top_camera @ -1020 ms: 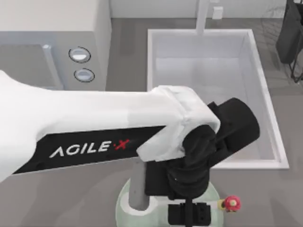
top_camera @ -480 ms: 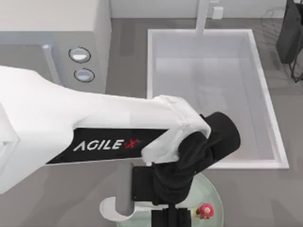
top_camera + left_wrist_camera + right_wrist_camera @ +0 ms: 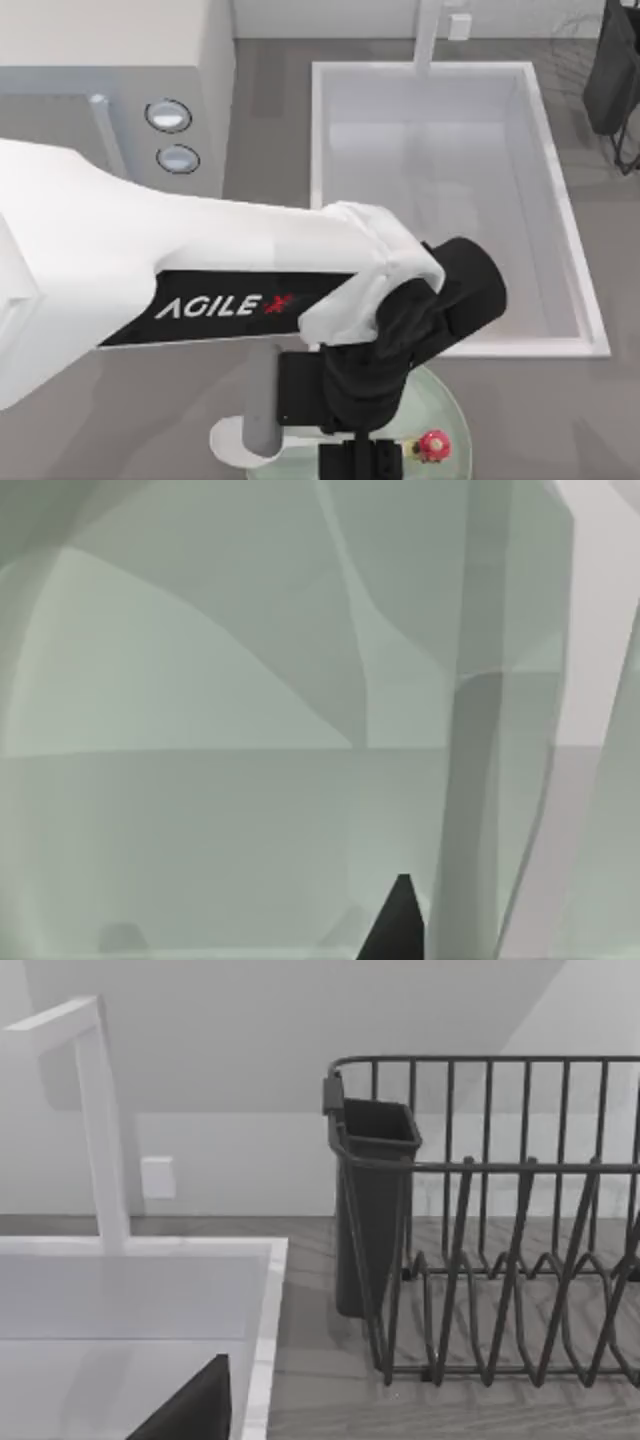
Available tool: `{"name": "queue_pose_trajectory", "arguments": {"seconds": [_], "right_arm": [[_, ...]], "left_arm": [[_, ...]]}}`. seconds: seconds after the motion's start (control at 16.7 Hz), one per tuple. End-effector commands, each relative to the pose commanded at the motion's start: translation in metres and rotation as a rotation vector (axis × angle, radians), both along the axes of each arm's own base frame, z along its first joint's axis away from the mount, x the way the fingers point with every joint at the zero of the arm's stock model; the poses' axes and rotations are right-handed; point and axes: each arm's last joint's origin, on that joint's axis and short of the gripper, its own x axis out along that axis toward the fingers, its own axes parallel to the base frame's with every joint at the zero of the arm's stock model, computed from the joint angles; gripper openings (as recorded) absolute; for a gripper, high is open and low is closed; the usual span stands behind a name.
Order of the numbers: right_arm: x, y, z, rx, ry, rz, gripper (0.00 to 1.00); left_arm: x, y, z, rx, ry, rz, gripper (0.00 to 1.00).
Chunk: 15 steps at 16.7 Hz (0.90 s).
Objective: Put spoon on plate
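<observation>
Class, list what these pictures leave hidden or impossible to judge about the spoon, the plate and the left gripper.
1. Spoon: top view, the left arm and gripper cover its middle; touching the plate or not, unclear.
2. Plate: top view, the left arm covers much of it; the lower edge cuts the rest.
3. Left gripper: top view, cut by the lower edge.

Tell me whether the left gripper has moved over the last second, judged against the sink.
Yes. In the top view the left gripper has shifted toward the table's left, away from the sink's front right corner, mostly early on; it now sits over the plate.
</observation>
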Motion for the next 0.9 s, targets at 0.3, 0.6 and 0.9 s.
{"name": "queue_pose_trajectory", "arguments": {"seconds": [0.3,0.6,0.9], "right_arm": [[0.0,0.0,0.0,0.0,0.0,0.0,1.0],[0.0,0.0,0.0,0.0,0.0,0.0,1.0],[0.0,0.0,0.0,0.0,0.0,0.0,1.0]], "left_arm": [[0.0,0.0,0.0,0.0,0.0,0.0,0.68],[0.0,0.0,0.0,0.0,0.0,0.0,1.0],[0.0,0.0,0.0,0.0,0.0,0.0,1.0]]}}
